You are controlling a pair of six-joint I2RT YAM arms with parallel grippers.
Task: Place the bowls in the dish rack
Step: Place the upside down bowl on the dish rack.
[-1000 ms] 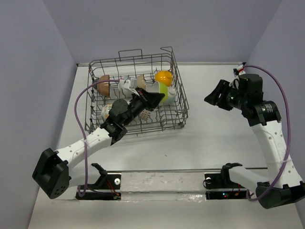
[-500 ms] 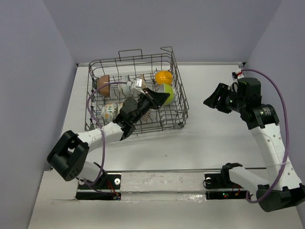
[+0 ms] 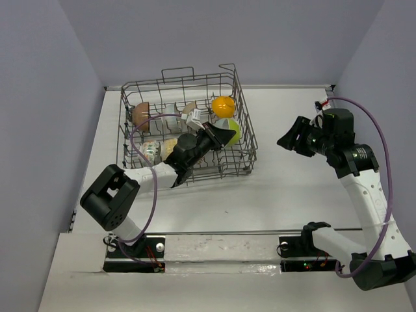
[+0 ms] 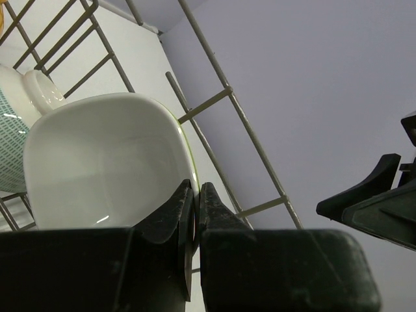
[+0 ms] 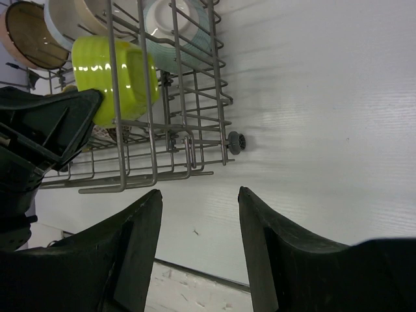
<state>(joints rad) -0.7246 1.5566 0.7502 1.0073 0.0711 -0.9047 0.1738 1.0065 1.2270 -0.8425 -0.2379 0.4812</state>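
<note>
- white surface (image 3: 292, 188): no bowls lie outside; several bowls (image 3: 223, 104) sit in the dish rack (image 3: 251, 140).
- left hand (image 4: 195, 192) pinches the green bowl (image 4: 104, 162) by its rim inside the rack, not yet released.
- right hand (image 5: 198, 195) is spread and empty.

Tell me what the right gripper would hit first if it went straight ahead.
Probably the wire side wall of the dish rack, with the green bowl just behind it.
</note>
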